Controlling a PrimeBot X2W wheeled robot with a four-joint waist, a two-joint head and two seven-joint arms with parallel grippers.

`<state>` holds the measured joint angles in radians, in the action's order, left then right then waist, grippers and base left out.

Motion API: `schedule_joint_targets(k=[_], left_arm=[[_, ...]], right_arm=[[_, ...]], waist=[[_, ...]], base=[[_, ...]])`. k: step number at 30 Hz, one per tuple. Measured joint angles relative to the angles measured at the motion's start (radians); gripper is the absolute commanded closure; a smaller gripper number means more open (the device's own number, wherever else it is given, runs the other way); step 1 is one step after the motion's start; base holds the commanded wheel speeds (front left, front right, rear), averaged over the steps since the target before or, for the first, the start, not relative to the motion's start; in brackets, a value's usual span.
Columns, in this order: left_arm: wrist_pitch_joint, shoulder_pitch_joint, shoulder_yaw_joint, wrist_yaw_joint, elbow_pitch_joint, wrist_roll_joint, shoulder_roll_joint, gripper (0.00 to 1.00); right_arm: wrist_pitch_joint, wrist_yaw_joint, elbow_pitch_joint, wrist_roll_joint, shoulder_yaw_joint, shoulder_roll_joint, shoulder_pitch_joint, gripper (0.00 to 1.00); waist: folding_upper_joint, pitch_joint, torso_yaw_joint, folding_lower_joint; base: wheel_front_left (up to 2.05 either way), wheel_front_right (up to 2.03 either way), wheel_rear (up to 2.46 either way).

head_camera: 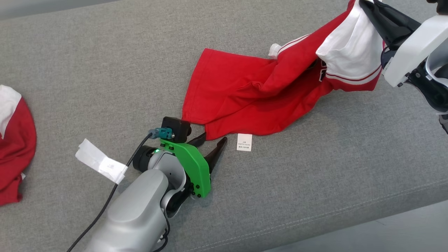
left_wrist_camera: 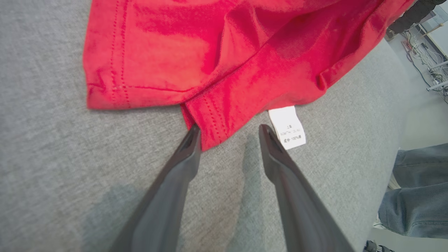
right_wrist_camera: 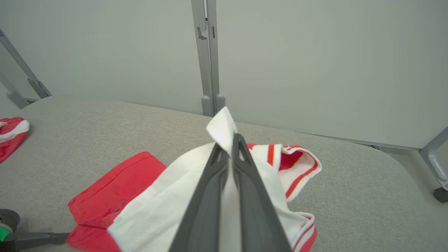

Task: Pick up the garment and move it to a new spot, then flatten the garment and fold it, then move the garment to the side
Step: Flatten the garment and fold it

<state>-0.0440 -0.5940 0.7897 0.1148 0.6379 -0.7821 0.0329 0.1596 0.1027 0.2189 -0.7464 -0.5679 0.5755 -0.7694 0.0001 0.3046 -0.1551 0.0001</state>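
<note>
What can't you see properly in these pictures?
Care label: the print is too small to read in the left wrist view.
Second red garment: cut off by the head view's left edge.
Red garment: its dark marking is mostly buried in folds in the head view.
Person's leg: cut off by the left wrist view's right edge.

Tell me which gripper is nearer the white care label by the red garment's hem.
Left. The left gripper lies open just beside the care label; the right gripper is well away, shut on the raised white part of the garment.
</note>
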Motion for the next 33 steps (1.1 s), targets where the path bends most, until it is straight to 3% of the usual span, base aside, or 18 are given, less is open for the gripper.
schedule_joint_targets(k=[1, 3, 4, 5, 13, 23, 30, 33], left_arm=[[0.002, 0.0, 0.001, 0.0, 0.002, -0.002, 0.0, 0.25], [0.01, 0.0, 0.003, 0.0, 0.008, -0.007, 0.0, 0.62], [0.01, 0.0, 0.004, 0.0, 0.012, -0.007, 0.001, 0.96], [0.013, 0.0, 0.005, 0.0, 0.016, -0.009, 0.003, 1.0], [0.033, 0.0, -0.025, 0.001, 0.007, -0.092, 0.004, 1.0], [0.047, 0.03, -0.129, 0.009, -0.113, -0.221, 0.026, 1.0], [-0.067, 0.174, -0.125, 0.009, -0.295, -0.368, 0.065, 1.0], [-0.143, 0.219, -0.128, 0.009, -0.44, -0.404, 0.154, 1.0]], right_arm=[[0.0, 0.0, -0.001, 0.0, 0.0, 0.0, 0.0, 1.0], [0.0, 0.0, -0.002, 0.0, 0.0, 0.0, 0.0, 1.0], [0.0, 0.0, -0.002, 0.0, 0.0, 0.0, 0.0, 1.0], [0.0, 0.0, -0.002, -0.001, 0.0, 0.0, 0.0, 1.0], [-0.007, -0.018, 0.007, -0.03, 0.024, -0.001, 0.031, 1.0], [-0.099, -0.063, 0.078, -0.12, 0.104, 0.017, 0.256, 1.0], [-0.174, -0.086, 0.115, -0.212, 0.102, -0.104, 0.49, 1.0], [-0.218, -0.088, 0.131, -0.212, 0.099, -0.117, 0.517, 1.0]], waist=[[0.0, 0.0, -0.001, 0.0], [0.0, 0.0, -0.003, 0.0], [0.0, 0.001, -0.004, 0.0], [0.0, 0.001, -0.005, 0.0], [0.0, -0.002, -0.006, 0.0], [0.0, -0.039, 0.022, 0.0], [0.0, -0.09, 0.04, 0.0], [0.0, -0.117, 0.039, -0.0001]], base=[[0.0, 0.0, 0.0], [0.0, 0.0, 0.0], [0.0, 0.0, 0.0], [0.0, 0.0, 0.0], [0.0, 0.0, 0.0], [0.0, 0.0, 0.0], [0.0, 0.0, 0.0], [0.0, 0.0, 0.0]])
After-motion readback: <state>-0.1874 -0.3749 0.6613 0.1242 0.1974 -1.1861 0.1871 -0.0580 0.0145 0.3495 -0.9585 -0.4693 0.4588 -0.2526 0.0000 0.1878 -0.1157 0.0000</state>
